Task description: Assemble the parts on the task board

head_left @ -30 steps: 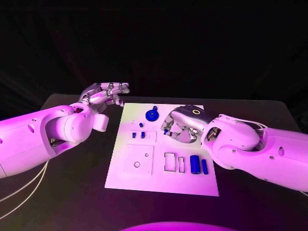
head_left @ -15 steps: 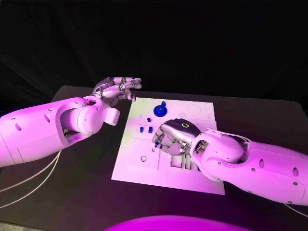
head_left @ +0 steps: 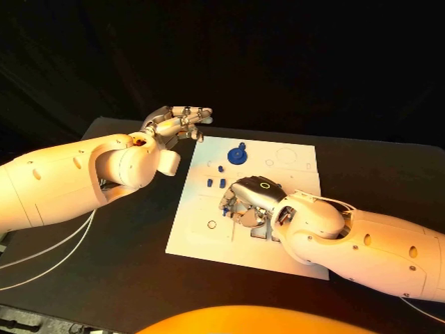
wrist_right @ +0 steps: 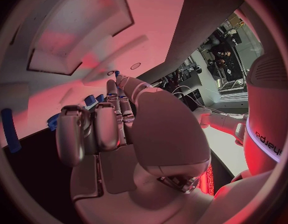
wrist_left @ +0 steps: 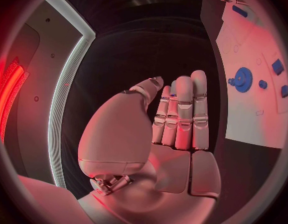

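The white task board point(head_left: 201, 233) lies in the middle of the black table. A blue gear point(head_left: 238, 154) stands near its far edge, with three small blue parts point(head_left: 215, 184) nearer on its left. My right hand point(head_left: 251, 202) hangs low over the board's middle, fingers bent down toward the surface; its fingertips are hidden, so a hold cannot be told. The right wrist view shows those bent fingers point(wrist_right: 88, 129) close over the board, and a blue bar point(wrist_right: 10, 130) lying off to one side. My left hand point(head_left: 179, 122) is raised beyond the board's far left corner, fingers point(wrist_left: 181, 112) straight and empty.
Several outlined slots and holes mark the board, such as a round hole point(head_left: 211, 225) near its left edge. Bare black table point(head_left: 383, 174) surrounds the board. My right forearm point(head_left: 373, 247) covers the board's near right part. A pale cable point(head_left: 52, 254) hangs under the left arm.
The whole head picture has shifted, so the camera moved. Against the board, my right hand has slid from beside the gear toward the board's middle. The left hand stays raised.
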### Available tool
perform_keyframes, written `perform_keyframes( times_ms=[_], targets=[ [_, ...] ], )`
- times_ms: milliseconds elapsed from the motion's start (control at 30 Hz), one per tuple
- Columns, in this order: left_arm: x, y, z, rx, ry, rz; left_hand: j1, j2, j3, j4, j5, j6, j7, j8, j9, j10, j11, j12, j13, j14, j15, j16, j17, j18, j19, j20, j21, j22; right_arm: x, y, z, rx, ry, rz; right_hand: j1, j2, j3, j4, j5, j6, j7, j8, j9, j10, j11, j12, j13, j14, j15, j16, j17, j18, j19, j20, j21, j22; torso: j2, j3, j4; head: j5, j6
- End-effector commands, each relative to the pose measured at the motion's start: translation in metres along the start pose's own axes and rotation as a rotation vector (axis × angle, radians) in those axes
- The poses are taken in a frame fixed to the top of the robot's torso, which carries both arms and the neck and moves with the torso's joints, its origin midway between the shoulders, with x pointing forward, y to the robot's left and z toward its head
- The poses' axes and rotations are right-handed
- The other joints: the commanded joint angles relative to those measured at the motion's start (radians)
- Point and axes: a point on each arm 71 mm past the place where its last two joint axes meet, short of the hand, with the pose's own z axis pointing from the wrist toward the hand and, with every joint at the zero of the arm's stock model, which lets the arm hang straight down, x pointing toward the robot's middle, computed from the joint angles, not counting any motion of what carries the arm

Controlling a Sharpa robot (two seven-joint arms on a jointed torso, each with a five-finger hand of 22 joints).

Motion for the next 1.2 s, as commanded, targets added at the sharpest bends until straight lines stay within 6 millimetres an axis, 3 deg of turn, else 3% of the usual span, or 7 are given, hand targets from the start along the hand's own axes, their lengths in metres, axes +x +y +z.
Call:
perform_keyframes(
  times_ms=[33, 633, 1200],
  targets=[
    [0.0033, -0.0001, 0.0002, 0.0, 0.021, -0.011, 0.001, 0.01, -0.006, -0.003, -0.001, -0.006, 0.001, -0.006, -0.001, -0.005, 0.001, 0.005, -0.001, -0.005, 0.003, -0.004, -0.001, 0.013, 0.005, 0.003, -0.006, -0.002, 0.0015, 0.0002, 0.0008, -0.009, 0.002, -0.007, -0.007, 0.004, 0.006, -0.002, 0.006, 0.005, 0.001, 0.006, 0.0, 0.004, 0.001, 0.003, 0.001, 0.044, -0.009, 0.004, 0.001, -0.018, 0.035, -0.003, 0.003, 0.204, -0.001, -0.0005, -0.0004, 0.002, -0.001],
    [0.0028, 0.0005, 0.0005, -0.007, 0.024, -0.011, 0.001, 0.01, -0.007, -0.003, -0.001, -0.008, 0.001, -0.006, -0.002, -0.007, 0.001, 0.005, -0.001, -0.005, 0.003, -0.004, -0.001, 0.013, 0.005, 0.003, -0.007, -0.002, 0.0018, -0.0044, 0.0004, 0.008, -0.01, -0.026, -0.01, 0.005, 0.007, -0.004, 0.009, 0.007, 0.001, 0.007, 0.002, 0.004, 0.001, 0.002, 0.001, 0.044, -0.008, 0.006, 0.003, -0.019, 0.036, -0.003, 0.006, 0.206, 0.0, 0.0012, -0.0008, 0.009, -0.003],
    [0.0017, 0.0013, 0.001, -0.015, 0.024, -0.009, 0.002, 0.011, -0.009, -0.003, -0.001, -0.01, 0.002, -0.007, -0.002, -0.009, 0.002, 0.006, -0.002, -0.005, 0.003, -0.004, -0.002, 0.009, 0.021, 0.004, 0.013, 0.019, -0.0002, -0.0052, -0.0012, 0.017, -0.02, -0.039, -0.012, 0.006, 0.008, -0.004, 0.01, 0.009, 0.0, 0.007, 0.003, 0.005, 0.0, 0.002, 0.001, 0.045, -0.008, 0.007, 0.004, -0.02, 0.039, -0.003, 0.012, 0.208, -0.001, 0.0001, -0.0013, 0.009, 0.0]
  ],
)
